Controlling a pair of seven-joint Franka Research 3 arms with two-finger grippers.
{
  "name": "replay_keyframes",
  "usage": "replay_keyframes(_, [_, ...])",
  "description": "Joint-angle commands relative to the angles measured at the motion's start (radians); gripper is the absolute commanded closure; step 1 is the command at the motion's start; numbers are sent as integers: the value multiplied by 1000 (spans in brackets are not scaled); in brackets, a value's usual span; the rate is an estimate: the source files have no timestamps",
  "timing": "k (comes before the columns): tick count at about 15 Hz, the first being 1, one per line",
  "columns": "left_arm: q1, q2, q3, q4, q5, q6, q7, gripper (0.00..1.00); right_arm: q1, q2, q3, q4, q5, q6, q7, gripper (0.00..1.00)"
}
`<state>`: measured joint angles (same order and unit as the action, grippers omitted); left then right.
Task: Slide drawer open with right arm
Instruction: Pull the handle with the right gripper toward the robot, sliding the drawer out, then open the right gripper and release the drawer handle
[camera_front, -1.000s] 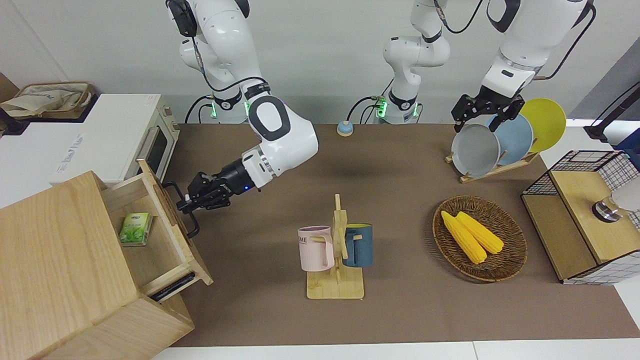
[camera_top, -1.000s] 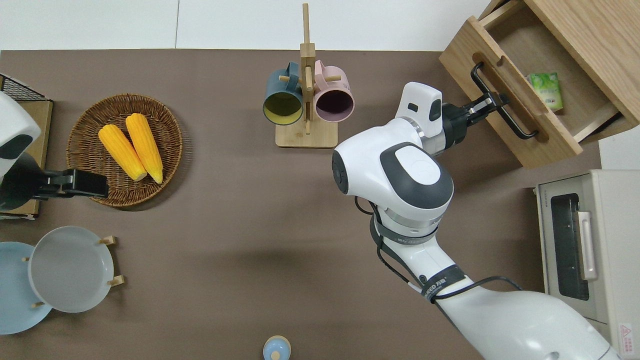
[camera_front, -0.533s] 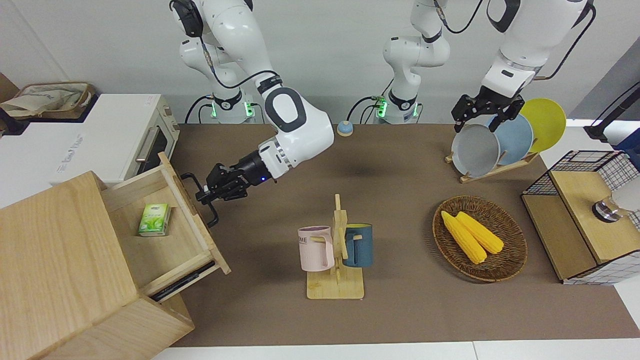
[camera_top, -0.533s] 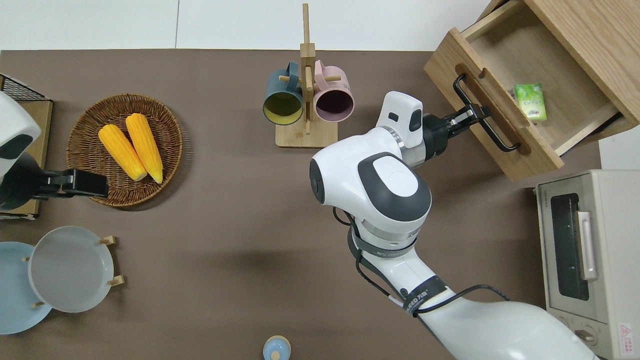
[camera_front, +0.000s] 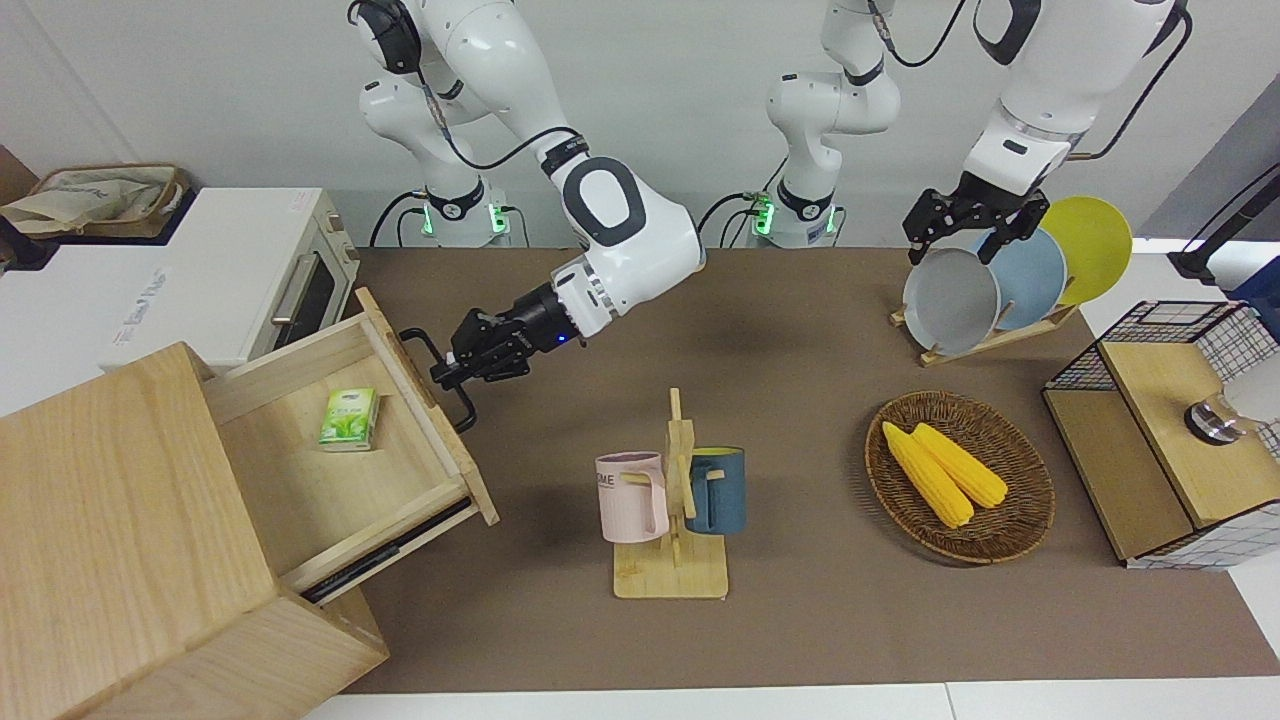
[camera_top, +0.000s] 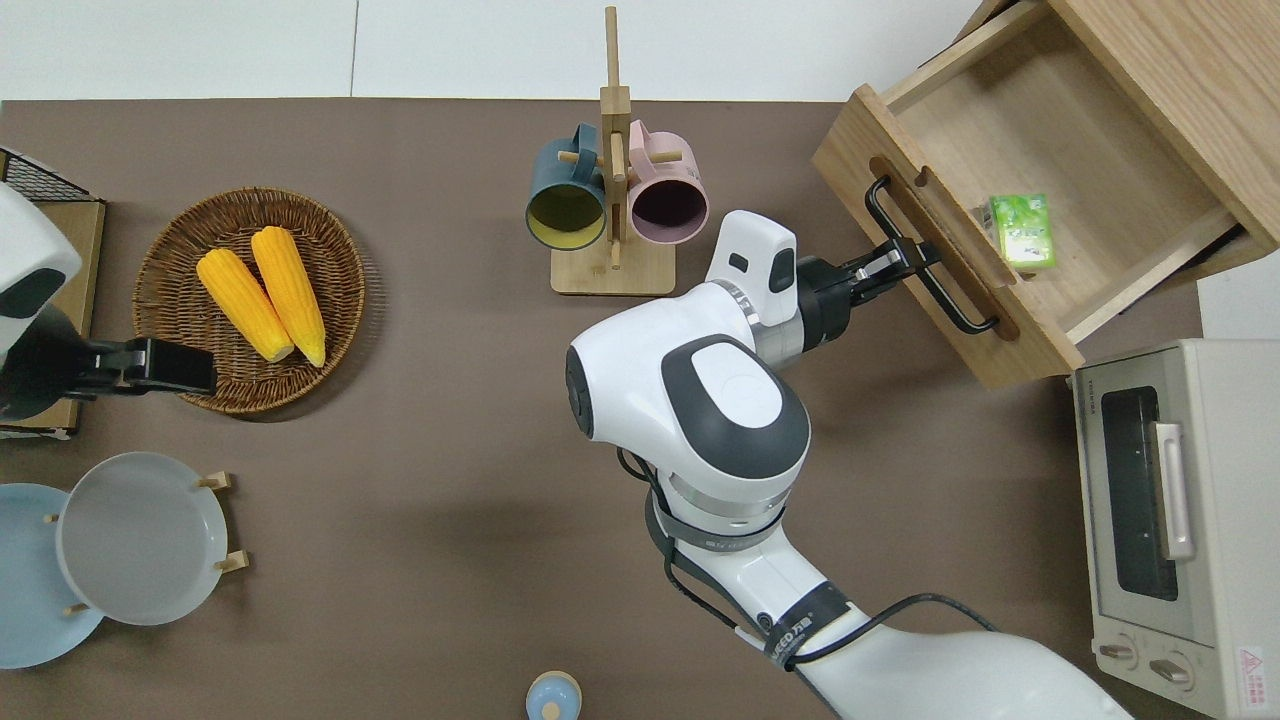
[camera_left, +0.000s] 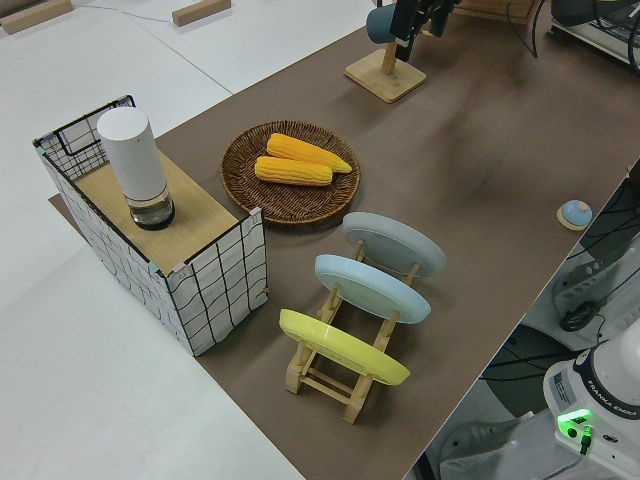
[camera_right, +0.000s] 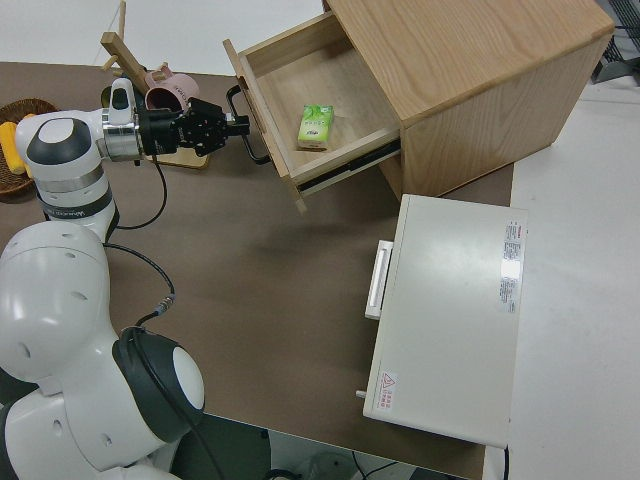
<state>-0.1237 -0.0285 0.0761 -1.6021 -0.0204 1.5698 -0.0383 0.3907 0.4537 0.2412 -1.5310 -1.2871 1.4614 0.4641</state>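
The light-wood drawer stands pulled well out of the big wooden box at the right arm's end of the table. My right gripper is shut on the drawer's black bar handle, near the middle of the bar. A small green carton lies on the drawer floor, close to the front panel. The left arm is parked.
A white toaster oven sits beside the box, nearer to the robots. A wooden mug rack with two mugs stands close to the right arm's elbow. A corn basket, plate rack and wire-mesh cabinet fill the left arm's end.
The right gripper has drawn the handle toward the table's middle, and the drawer has slid farther out of the box. The green carton rode along inside it.
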Motion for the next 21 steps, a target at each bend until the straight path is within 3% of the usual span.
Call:
replay_keyframes(1, [-4,-8,4,4,13,-14,1,5,23,-3,17,38,41,-30,28,1000])
replay_keyframes(6, [-4,-8,4,4,13,-14,1,5,50,-4,40,52,75,-73,31,1000])
replay_keyframes(8, [-4,-8,2,2,13,-14,1,5,56,-6,67,54,77,-88,44,1000])
replay_keyframes(16, [-4,-8,4,2,13,-14,1,2,86,-7,72,74,132,-121,60,1000])
replay_keyframes(17, [-4,-8,4,2,13,-14,1,2,86,-9,72,74,132,-124,60,947])
replay_keyframes(19, [-4,-8,4,4,13,-14,1,5,85,-7,64,75,129,-122,59,605])
replay_keyframes(20, [-4,-8,4,2,13,-14,1,5,85,-7,60,74,123,-121,57,410])
replay_keyframes(21, [-4,-8,2,4,13,-14,1,5,80,-7,58,74,118,-118,48,81])
